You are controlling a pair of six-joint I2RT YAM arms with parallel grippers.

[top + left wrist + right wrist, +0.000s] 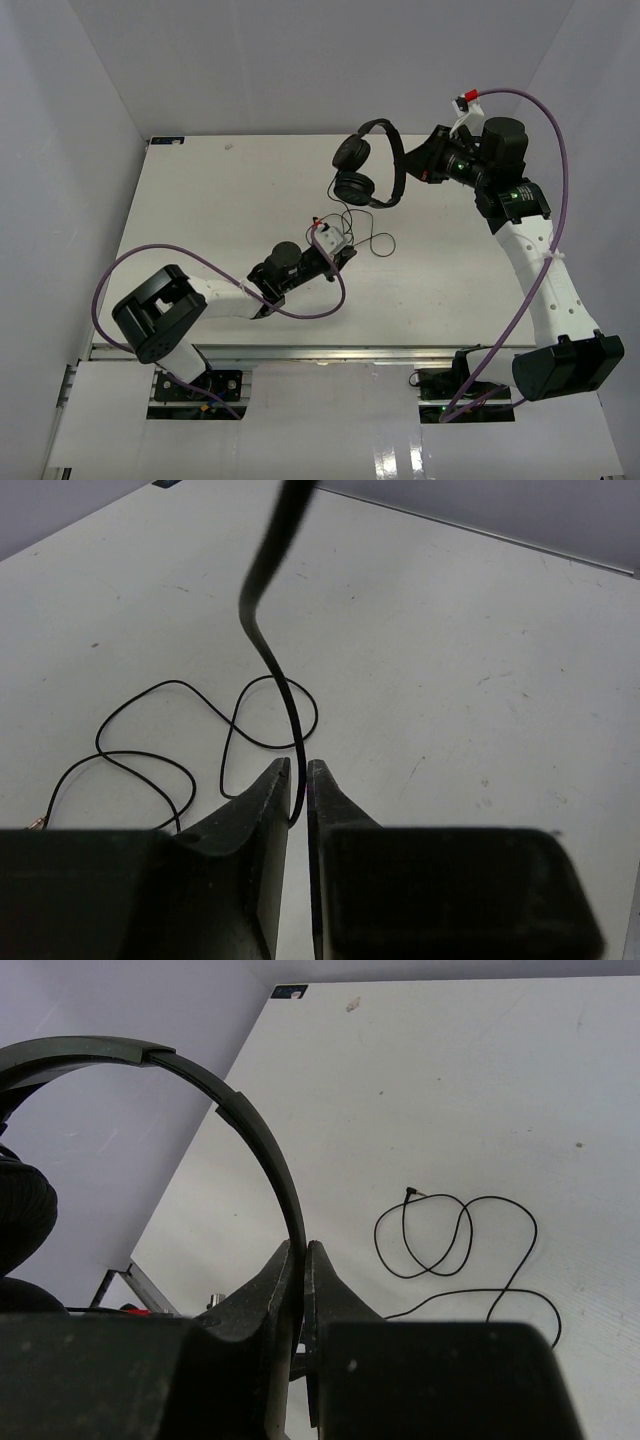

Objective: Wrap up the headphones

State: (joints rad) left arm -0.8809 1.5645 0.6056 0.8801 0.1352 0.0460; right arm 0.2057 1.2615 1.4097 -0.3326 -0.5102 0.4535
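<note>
Your right arm stretches to the far right, and the right end effector (300,1250) is clamped on the headband of the small black on-ear headphones (352,153), held up over the white desk (220,200). Low at mid-desk, your left end effector (298,770) has their thin black cable (268,640) between its slightly open fingers. Slack loops lie beside it, well apart from the desk's left edge.
</note>
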